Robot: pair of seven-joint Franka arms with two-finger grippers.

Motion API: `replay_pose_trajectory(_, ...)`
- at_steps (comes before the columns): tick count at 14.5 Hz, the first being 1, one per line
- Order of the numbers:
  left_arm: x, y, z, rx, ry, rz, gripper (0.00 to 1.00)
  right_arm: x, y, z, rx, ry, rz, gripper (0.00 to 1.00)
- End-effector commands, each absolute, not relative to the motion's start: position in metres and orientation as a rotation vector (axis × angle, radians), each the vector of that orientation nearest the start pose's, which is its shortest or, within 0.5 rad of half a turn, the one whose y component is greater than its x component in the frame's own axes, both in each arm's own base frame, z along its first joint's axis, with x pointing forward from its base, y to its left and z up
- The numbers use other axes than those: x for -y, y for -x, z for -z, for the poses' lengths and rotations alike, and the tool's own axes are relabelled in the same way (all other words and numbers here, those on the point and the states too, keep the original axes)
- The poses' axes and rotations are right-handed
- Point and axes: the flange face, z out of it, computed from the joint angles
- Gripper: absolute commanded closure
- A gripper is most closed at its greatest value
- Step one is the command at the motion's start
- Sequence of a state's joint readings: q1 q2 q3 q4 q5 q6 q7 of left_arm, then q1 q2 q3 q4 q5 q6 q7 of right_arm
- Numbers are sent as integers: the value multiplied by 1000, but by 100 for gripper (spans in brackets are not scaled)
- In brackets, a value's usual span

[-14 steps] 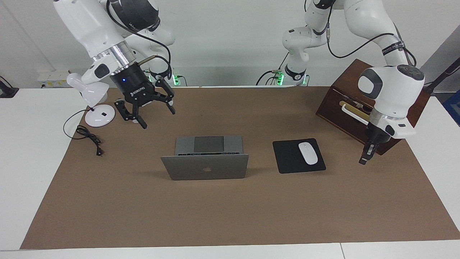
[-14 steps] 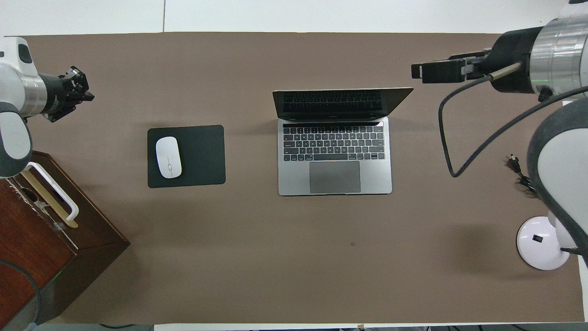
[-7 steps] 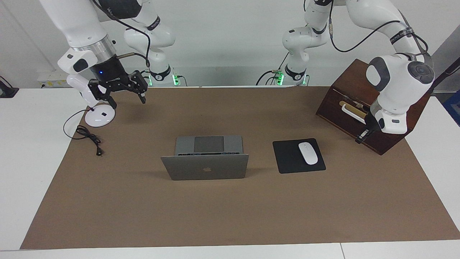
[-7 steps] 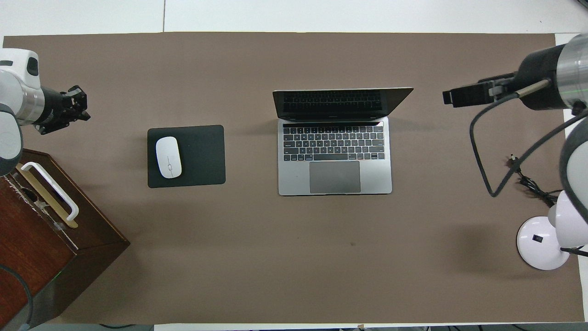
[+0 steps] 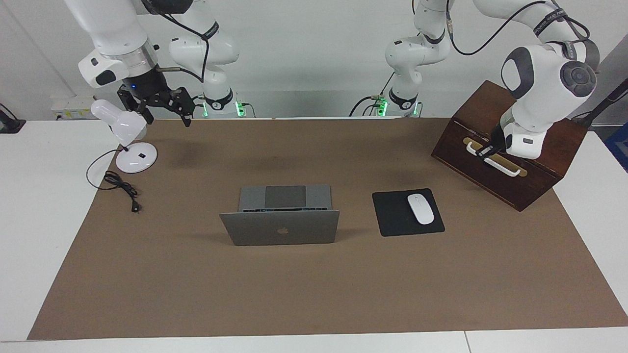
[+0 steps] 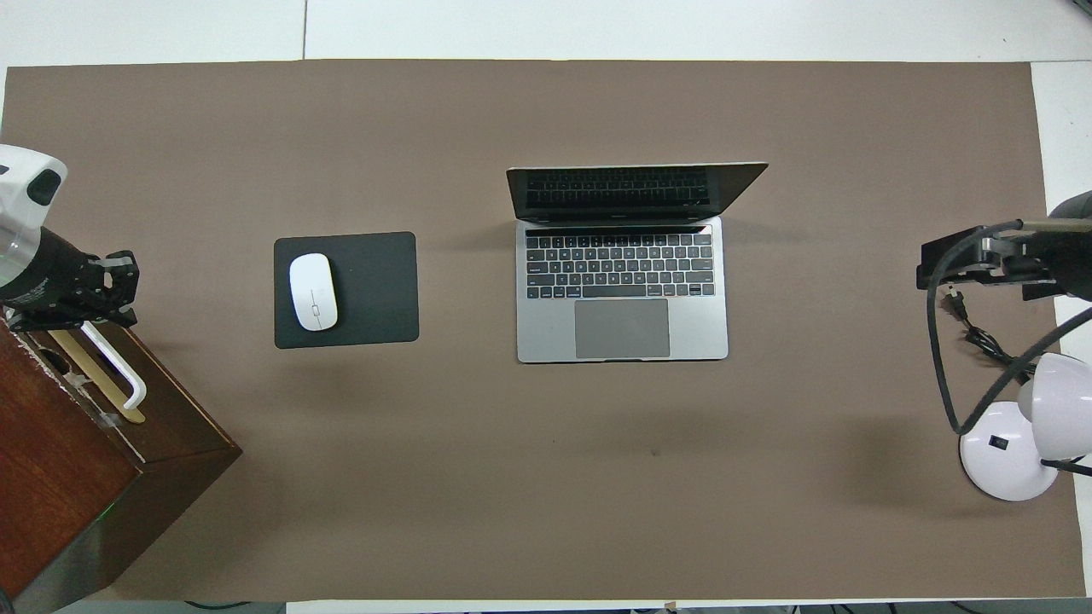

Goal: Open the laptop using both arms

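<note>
Facing view: the laptop (image 5: pixel 279 215) stands open at the middle of the brown mat (image 5: pixel 314 294), its lid with the Apple logo turned away from the robots, its keyboard deck toward them. Beside it, toward the left arm's end of the table, a white mouse (image 5: pixel 420 209) lies on a black mouse pad (image 5: pixel 392 215). The right gripper (image 5: pixel 158 109) hangs in the air over the mat's corner by a white desk lamp (image 5: pixel 128 142) — its fingers spread apart, holding nothing. The left gripper (image 5: pixel 485 151) is over the wooden box (image 5: pixel 505 186) at the other end, by the box's white handle (image 5: pixel 495 164); whether its fingertips meet I cannot tell.

Overhead view: the laptop (image 6: pixel 622 290) sits mid-mat, screen tilted up, both arms well apart from it. The left gripper (image 6: pixel 115 286) shows at the mat's edge just above the wooden box (image 6: pixel 85 477) — the right gripper (image 6: pixel 934 264) at the opposite edge, over the lamp's black cord (image 6: pixel 972 333).
</note>
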State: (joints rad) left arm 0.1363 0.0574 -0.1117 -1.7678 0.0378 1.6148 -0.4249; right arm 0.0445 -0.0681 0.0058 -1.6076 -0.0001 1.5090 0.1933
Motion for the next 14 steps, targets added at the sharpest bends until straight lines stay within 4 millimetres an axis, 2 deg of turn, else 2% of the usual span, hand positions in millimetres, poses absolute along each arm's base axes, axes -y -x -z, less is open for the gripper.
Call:
replay_pose_trajectory(1,-16,-544,-518,631,2968,-281,0,-6,-515,-630,-160,3176,59,0)
replay_pose_trajectory(5,-10,-541,-507,627,2989,-178,0,4,-518,-630,-181,3164,81,0)
replay_pose_trajectory(12,8,-548,-516,576,3017,-86,0,-1,-524,-636,-165,3142,146,0)
replay_pose_trajectory(14,14,-549,-516,564,3021,-74,0,8,-522,-637,-185,3125,139,0)
